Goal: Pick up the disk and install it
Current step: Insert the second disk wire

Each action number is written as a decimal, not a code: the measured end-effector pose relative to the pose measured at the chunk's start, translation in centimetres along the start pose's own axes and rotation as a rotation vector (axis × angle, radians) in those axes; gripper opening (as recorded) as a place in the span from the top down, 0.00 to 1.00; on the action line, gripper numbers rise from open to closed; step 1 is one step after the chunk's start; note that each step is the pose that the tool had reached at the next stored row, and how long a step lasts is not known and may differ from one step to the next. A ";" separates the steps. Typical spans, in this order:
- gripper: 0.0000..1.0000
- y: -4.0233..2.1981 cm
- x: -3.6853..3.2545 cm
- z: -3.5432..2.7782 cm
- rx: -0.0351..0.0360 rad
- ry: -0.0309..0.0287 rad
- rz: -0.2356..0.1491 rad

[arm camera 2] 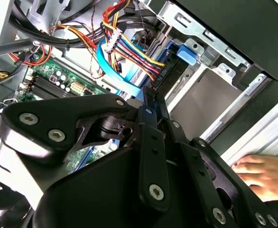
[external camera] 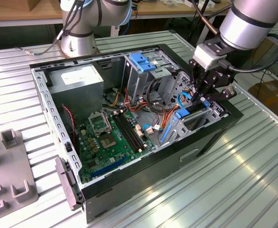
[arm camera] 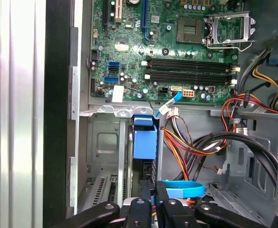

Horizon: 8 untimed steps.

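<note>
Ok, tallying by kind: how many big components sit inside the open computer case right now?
motherboard: 1
power supply box: 1
blue-topped drive cage: 1
disk: 1
Total: 4

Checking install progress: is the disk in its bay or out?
In: the disk stands on edge down in the case bay, the hand shut on it.
</note>
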<state>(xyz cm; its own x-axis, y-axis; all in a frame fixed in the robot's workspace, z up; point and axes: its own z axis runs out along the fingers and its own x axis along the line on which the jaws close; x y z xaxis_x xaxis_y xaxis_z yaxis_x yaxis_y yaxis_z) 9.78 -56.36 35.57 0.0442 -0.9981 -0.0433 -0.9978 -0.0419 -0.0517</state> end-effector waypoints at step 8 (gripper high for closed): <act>0.84 0.05 0.50 0.59 0.0014 -0.0304 0.002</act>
<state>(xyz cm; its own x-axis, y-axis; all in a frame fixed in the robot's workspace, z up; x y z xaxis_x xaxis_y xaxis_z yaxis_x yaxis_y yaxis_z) 9.78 -56.84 34.95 0.0437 -0.9963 -0.0738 -0.9978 -0.0399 -0.0530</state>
